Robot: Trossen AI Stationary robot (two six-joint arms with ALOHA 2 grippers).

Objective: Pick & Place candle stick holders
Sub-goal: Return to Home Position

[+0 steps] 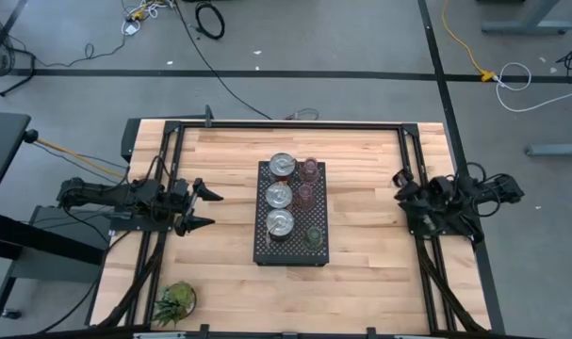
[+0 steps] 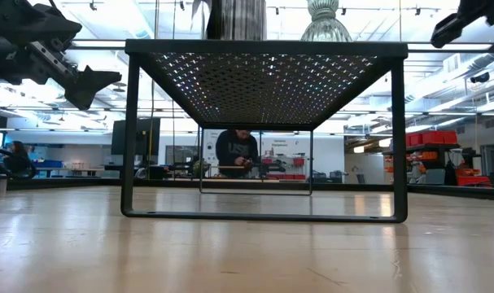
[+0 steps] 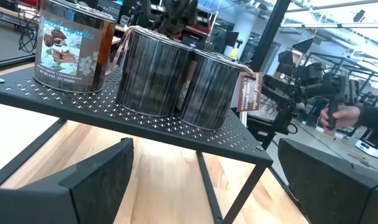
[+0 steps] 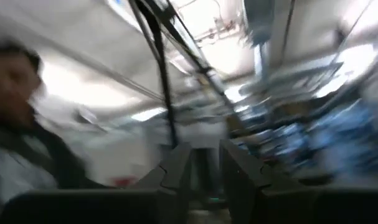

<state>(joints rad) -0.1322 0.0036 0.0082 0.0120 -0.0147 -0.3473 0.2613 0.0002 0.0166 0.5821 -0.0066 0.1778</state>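
- The three jar candles and three candle stick holders (image 1: 280, 196) all stand on the black perforated shelf (image 1: 262, 252) at the centre of the high view. The three silver ones (image 1: 280, 223) form its left column. The two pink ones (image 1: 306, 194) and the olive-green one (image 1: 313, 236) form its right column.
- Both columns run from top to bottom of the shelf.
- The left gripper (image 1: 204, 209) sits left of centre, near the shelf's left edge. It points right at the silver column, fingers spread wide and holding nothing.
- With nothing left to place, its retreat would likely go leftward, away from the shelf. Only the shelf's edge and legs are close.
- The right arm (image 1: 446, 202) sits folded at middle right, well apart from the shelf.
- A spiky plant (image 1: 175, 301) sits at lower left on the wooden table (image 1: 380, 273), off that line.
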